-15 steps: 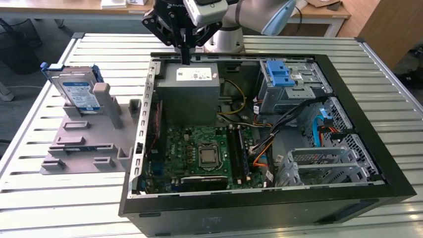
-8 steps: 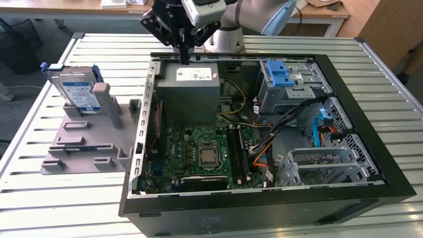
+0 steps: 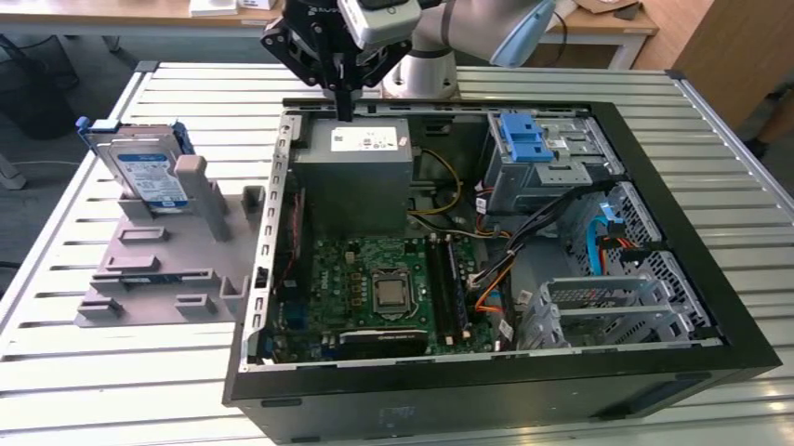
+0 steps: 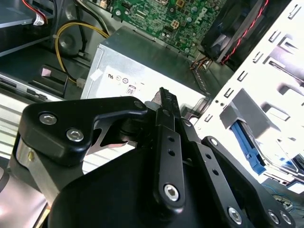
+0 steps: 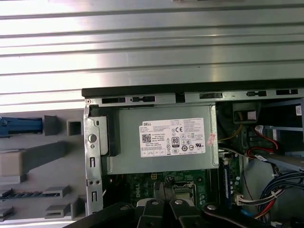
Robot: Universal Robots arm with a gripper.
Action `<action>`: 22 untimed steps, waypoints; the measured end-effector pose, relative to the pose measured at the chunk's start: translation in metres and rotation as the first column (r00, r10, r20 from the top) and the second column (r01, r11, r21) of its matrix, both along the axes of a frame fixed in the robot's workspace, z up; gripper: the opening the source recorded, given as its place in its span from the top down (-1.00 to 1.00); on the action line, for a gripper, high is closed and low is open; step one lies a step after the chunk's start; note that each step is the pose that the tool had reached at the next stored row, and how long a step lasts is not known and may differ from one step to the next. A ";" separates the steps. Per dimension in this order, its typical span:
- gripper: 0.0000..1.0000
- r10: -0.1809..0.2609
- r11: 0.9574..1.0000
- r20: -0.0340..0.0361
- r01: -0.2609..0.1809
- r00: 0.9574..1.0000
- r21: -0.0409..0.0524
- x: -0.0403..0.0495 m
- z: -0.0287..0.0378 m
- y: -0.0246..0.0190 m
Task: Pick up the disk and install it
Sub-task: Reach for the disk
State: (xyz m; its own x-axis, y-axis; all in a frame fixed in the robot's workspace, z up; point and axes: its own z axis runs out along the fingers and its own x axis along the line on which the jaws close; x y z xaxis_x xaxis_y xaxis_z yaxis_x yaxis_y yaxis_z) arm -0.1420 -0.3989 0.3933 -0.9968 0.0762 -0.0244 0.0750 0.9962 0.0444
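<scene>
the pick-up step is in hand and not yet done. the gripper [image 3: 344,112] hangs above the rear edge of the open computer case [image 3: 496,395], over the power supply [image 3: 357,186], with its fingers pressed together and nothing between them; both wrist views show the tips meeting above that grey box.

the disk [image 3: 147,175] stands on edge in a grey stand [image 3: 162,279] on the slatted metal table [image 3: 62,372], outside the case on the exterior view's left, well apart from the gripper and untouched. its blue rails [image 3: 89,125] frame the sides.

as a judgement, a grasp calls for the fingers to part enough to span the disk, and for the arm to cross from the case to the stand and come down square to the upright drive without knocking the posts that prop it. the drive cage [image 3: 559,167] with its blue latch [image 3: 527,137], at the case's far corner on the exterior view's right, looks the likely seat.

as for writing: the disk carries a white-and-blue printed label, and the power supply a white sticker [image 5: 173,137] with small text, a code square and certification marks.
</scene>
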 end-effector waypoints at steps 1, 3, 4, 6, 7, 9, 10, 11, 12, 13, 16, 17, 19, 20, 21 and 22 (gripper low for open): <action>0.79 0.000 1.000 0.000 0.000 1.000 0.000 -0.0003 0.0000 0.0000; 0.79 0.000 1.000 0.000 0.000 1.000 0.000 -0.0009 0.0000 0.0000; 0.79 0.000 1.000 0.000 0.000 1.000 0.000 -0.0012 0.0000 0.0000; 0.79 0.000 1.000 0.000 0.000 1.000 0.000 -0.0018 0.0000 0.0000; 0.79 0.000 1.000 0.000 0.000 1.000 0.000 -0.0021 0.0000 0.0000; 0.79 0.000 1.000 0.000 0.000 1.000 0.000 -0.0027 0.0000 0.0000; 0.79 0.000 1.000 0.000 0.000 1.000 0.000 -0.0029 0.0000 0.0000; 0.79 0.000 1.000 0.000 0.000 1.000 0.000 -0.0032 0.0000 0.0000; 0.79 0.000 1.000 0.000 0.000 1.000 0.000 -0.0034 0.0000 0.0000; 0.79 0.000 1.000 0.000 0.000 1.000 0.000 -0.0036 0.0000 0.0000; 0.79 0.000 1.000 0.000 0.000 1.000 0.000 -0.0044 -0.0001 0.0000; 0.79 0.000 1.000 0.000 0.000 1.000 0.000 -0.0047 -0.0001 0.0000; 0.79 0.000 1.000 0.000 0.000 1.000 0.000 -0.0052 0.0000 0.0000; 0.79 0.000 1.000 0.000 0.000 1.000 0.000 -0.0054 -0.0001 0.0000; 0.79 0.000 1.000 0.000 0.000 1.000 0.000 -0.0056 -0.0001 0.0000; 0.79 0.000 1.000 0.000 0.000 1.000 0.000 -0.0058 -0.0001 0.0000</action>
State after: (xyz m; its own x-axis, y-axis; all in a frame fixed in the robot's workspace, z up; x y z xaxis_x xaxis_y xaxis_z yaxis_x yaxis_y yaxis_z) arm -0.1478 -0.3989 0.3932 -0.9968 0.0762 -0.0244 0.0751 0.9962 0.0443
